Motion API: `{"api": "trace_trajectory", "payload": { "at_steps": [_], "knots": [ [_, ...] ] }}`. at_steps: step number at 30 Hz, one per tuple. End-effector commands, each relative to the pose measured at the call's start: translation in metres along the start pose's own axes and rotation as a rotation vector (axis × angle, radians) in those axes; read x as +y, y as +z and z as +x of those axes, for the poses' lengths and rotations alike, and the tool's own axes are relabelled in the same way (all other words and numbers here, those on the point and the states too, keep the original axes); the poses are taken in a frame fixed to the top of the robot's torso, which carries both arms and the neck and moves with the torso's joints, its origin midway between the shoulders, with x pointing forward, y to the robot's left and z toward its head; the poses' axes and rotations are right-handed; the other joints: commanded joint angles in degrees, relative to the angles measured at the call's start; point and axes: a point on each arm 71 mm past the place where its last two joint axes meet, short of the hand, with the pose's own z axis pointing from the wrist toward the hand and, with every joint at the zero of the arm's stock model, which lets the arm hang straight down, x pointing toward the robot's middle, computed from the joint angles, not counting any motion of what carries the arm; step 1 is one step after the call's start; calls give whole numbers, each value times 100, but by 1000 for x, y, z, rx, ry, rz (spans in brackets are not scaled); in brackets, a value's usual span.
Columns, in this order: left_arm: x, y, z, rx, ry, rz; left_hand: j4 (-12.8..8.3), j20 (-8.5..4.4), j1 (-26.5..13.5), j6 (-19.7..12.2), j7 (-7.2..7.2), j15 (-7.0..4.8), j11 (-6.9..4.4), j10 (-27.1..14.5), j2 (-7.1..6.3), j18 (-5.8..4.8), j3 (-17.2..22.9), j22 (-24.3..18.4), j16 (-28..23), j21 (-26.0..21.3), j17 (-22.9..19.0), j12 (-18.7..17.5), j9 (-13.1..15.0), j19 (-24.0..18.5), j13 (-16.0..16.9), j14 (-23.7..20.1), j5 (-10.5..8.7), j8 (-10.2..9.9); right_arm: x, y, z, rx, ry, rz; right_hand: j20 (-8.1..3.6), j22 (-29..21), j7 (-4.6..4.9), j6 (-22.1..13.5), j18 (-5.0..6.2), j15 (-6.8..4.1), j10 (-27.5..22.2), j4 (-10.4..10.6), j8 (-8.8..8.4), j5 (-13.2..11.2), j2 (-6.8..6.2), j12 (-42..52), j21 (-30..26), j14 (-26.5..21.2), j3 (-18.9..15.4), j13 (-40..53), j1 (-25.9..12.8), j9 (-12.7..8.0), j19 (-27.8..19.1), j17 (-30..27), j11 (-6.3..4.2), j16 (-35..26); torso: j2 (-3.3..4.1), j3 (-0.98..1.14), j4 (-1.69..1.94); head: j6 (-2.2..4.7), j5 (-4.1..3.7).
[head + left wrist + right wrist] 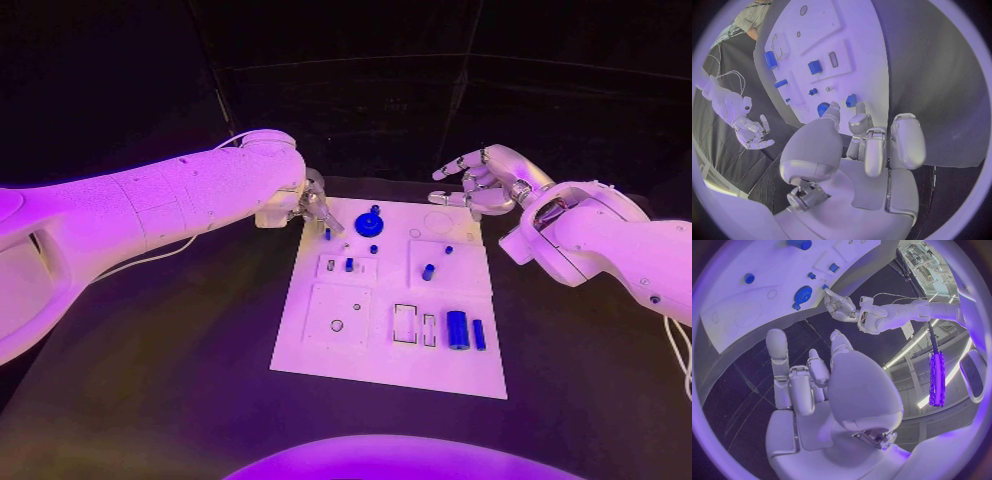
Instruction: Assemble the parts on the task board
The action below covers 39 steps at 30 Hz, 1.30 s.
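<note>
Now I'm bringing the left hand (300,203) down at the board's (325,355) far left corner, where its fingertips (856,107) are closing around a small blue peg (327,234). In the left wrist view the peg (851,100) is sitting between two fingertips, right at the board's edge; I cannot tell whether they are already pinching it or only bracketing it. To do this well, I'm judging that the fingers should close squarely on the peg's sides, low enough that it does not tip, and lift straight up before I carry it toward a socket.

Just beside the peg, toward the board's middle, the round blue gear (369,222) is standing near the far edge, and I'm wanting to keep the fingers off it. Other blue parts are lying further down the board, with the long cylinder (457,329) near the front right.

My right hand (483,180) is hovering released, fingers spread and holding nothing, beyond the board's far right corner, well apart from the peg.
</note>
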Motion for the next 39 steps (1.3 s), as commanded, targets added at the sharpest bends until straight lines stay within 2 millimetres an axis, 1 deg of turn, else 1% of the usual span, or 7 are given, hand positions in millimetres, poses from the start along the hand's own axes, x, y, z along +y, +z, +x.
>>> {"api": "trace_trajectory", "payload": {
  "at_steps": [1,8,13,22,32,37,39],
  "knots": [
    [-1,1,1,16,14,8,-19,2,124,72,-16,-9,-41,19,27,-1,-39,13,18,11,1509,22,-12,11,8,605,20,49,2,1,-1,-4,3,-11,-2,-5,3,-45,70,-21,-23,7,-6,20,51,-3,-18,342,-22,2,12,0,-46,370,-1,-29,-3,-2,1,-7,3],
    [-1,2,2,19,16,4,-87,-9,261,98,-27,-19,-52,24,131,-1,-21,16,18,10,1509,22,-24,11,6,605,20,63,2,1,0,-3,3,-12,-2,-5,3,-45,70,-21,-23,7,-6,20,51,-3,-18,342,-22,2,12,0,-46,370,-1,-29,0,-2,1,-8,-4],
    [-1,3,3,25,19,1,-101,-11,285,100,-28,-21,-53,23,150,-2,-21,19,18,11,1509,19,-28,12,1,605,20,65,2,1,0,-2,3,-13,-2,-5,3,-45,70,-21,-23,7,-6,20,51,-3,-18,342,-22,2,12,0,-46,370,-1,-29,1,0,-2,-8,-4],
    [-3,4,4,34,4,7,-227,-19,493,106,-31,-27,-59,25,315,-4,49,29,18,14,1509,13,-50,14,-7,605,21,69,3,1,0,-1,6,-13,-2,-5,3,-44,70,-22,-8,10,-3,26,68,11,-20,343,-24,20,11,1,-43,371,-1,-30,0,2,1,-11,-12],
    [-3,5,3,35,-39,25,-634,-38,1096,55,-74,-53,-102,16,740,-5,509,44,18,18,1509,-15,-102,17,-26,605,24,34,3,2,1,2,8,-13,-2,-4,2,-43,70,-22,-4,10,-2,29,72,14,-20,343,-24,23,13,1,-41,370,-2,-30,0,1,1,-21,-15],
    [-3,5,3,32,-67,44,-1033,-60,1525,-7,-96,-79,-131,-34,945,-1,987,29,18,2,1509,-90,-118,9,-85,605,29,23,3,2,1,4,8,-9,-3,-4,0,-36,69,-23,2,6,5,48,86,18,-21,344,-24,26,22,3,-38,372,-4,-30,0,1,5,-33,-8],
    [-3,5,3,29,-76,49,-1163,-63,1517,-27,-63,-59,-92,-54,939,-2,1208,27,18,-3,1509,-139,-104,6,-129,605,27,48,3,2,1,5,8,-8,-4,-7,-2,-32,70,-25,4,2,10,64,91,20,-24,345,-27,27,29,4,-36,373,-5,-31,1,2,8,-38,-7]
  ]
}}
